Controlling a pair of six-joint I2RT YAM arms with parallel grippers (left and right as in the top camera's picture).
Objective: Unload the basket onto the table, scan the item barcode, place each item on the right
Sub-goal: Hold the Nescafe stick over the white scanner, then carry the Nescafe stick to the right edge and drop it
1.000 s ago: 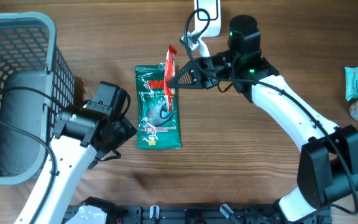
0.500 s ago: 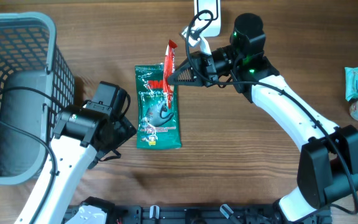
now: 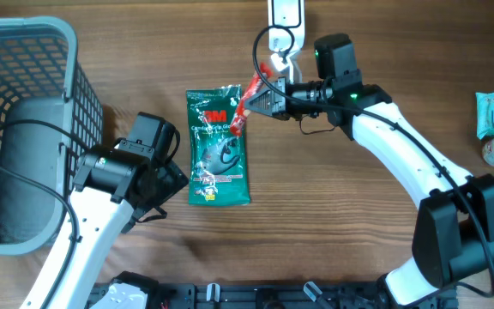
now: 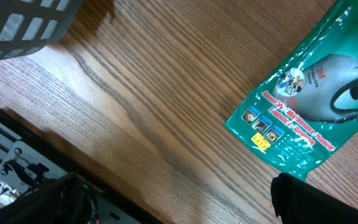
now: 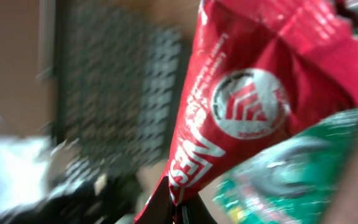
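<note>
Bright even light, soft shadows; right wrist view blurred, red sachet (image 5: 241,106) fairly sharp.

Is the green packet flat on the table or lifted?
Flat: the green packet lies face up on the table, its lower end resting on the wood.

The red packet (image 5: 241,106) fills the middle of the frame, tilted, its narrow lower end pinched between the dark tips of the right gripper (image 5: 178,213); a round white logo and white lettering show on its face; a green pouch (image 5: 284,180) lies low at the right, blurred; behind, at left, the dark mesh of a basket (image 5: 117,93), also blurred, with a pale smear below it.
</note>
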